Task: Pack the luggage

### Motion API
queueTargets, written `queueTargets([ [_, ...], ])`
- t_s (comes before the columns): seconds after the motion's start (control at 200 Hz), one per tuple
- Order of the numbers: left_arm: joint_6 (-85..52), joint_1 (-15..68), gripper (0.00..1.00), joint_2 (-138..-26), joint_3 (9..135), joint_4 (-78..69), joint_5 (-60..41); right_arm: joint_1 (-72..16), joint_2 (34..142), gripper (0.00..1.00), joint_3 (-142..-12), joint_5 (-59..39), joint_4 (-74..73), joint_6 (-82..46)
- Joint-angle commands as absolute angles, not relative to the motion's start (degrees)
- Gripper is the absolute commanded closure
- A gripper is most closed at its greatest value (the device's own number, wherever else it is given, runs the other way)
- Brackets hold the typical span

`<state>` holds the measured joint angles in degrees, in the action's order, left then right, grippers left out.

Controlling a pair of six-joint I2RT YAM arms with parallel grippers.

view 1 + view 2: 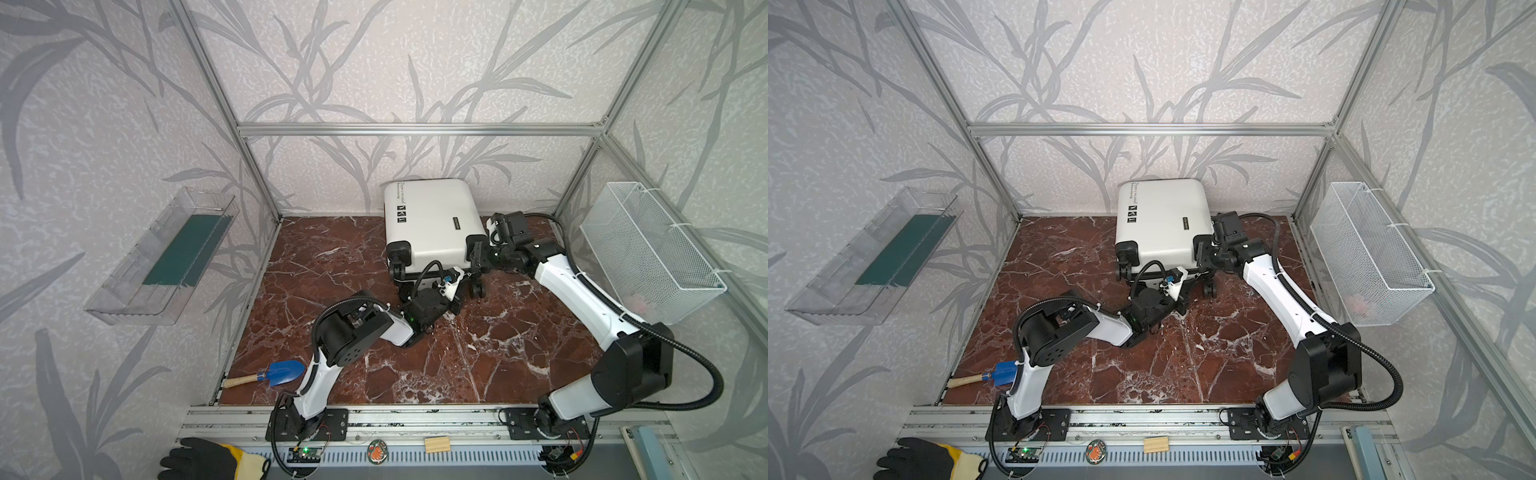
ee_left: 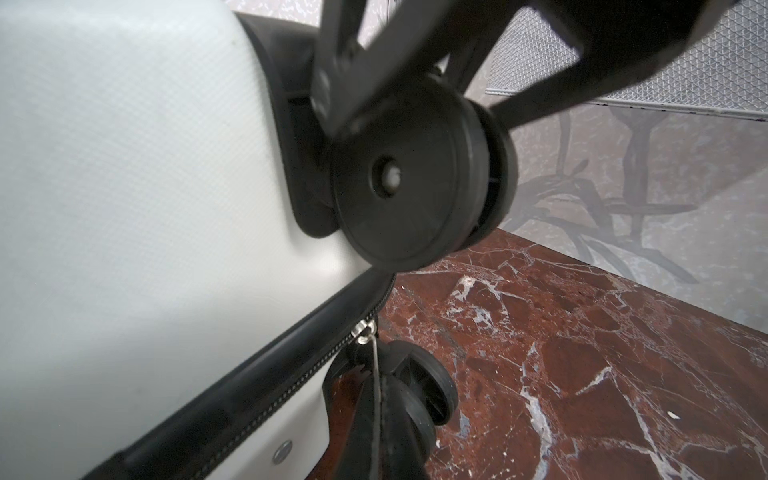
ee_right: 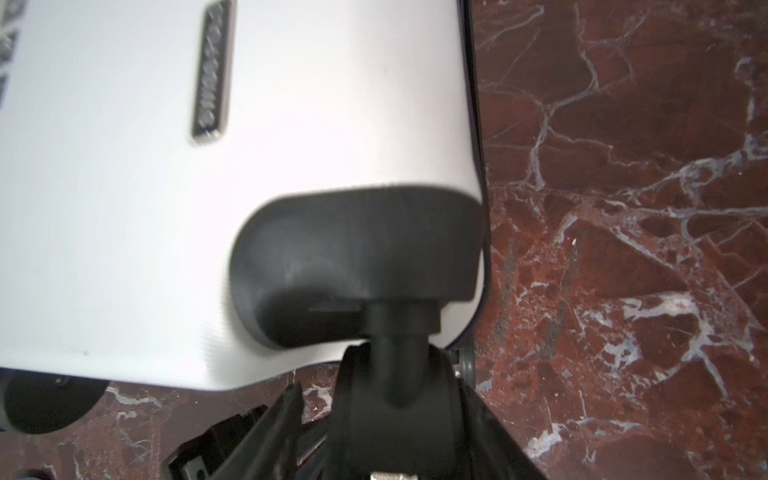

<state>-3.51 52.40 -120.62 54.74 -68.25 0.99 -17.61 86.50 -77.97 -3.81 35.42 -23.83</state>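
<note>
The luggage (image 1: 432,224) (image 1: 1158,224) lies flat and zipped at the back of the marble table, its black caster wheels facing the front. My left gripper (image 1: 455,301) (image 2: 376,415) sits low at its near edge. It is shut on the thin metal zipper pull (image 2: 375,361), which hangs from the slider on the black zipper seam (image 2: 257,399). My right gripper (image 1: 478,257) (image 3: 382,395) straddles the upper right caster wheel (image 2: 407,178) (image 3: 395,374). Its jaws stand apart, and marble shows between one finger (image 3: 282,415) and the wheel.
A blue trowel (image 1: 282,372) with a wooden handle lies at the front left, beside the left arm's base. A white mesh basket (image 1: 648,249) hangs on the right wall and a clear tray (image 1: 166,253) on the left wall. A glove (image 1: 208,461) and a wooden block (image 1: 437,444) rest on the front rail.
</note>
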Motion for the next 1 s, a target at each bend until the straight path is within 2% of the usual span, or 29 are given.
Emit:
queueTargets([
  [0.0,-3.4,54.5,1.0,-118.9,53.2,-70.3,-2.7,-13.8,82.5,0.39,-78.5,-7.5,32.7,-25.2],
  [0.225,-2.8,54.3,1.0,-117.3,52.1,-70.0,-2.4,-5.5,78.6,0.4,-72.0,-6.2,31.8,-27.9],
  [0.4,-2.6,54.2,1.0,-116.0,51.2,-70.0,-2.1,-0.8,80.0,0.49,-65.1,-8.7,27.5,-31.6],
  [0.6,-1.9,54.1,1.0,-114.3,49.6,-69.9,-1.7,-0.7,88.5,0.65,-62.5,-16.2,23.8,-31.8],
  [0.75,-2.0,54.0,1.0,-113.8,48.7,-70.1,-1.5,-1.2,93.7,0.74,-60.1,-20.7,19.1,-33.4],
  [0.995,-2.0,54.0,1.0,-113.1,47.3,-70.4,-1.6,-5.2,97.4,0.8,-55.6,-22.0,13.7,-36.0],
])
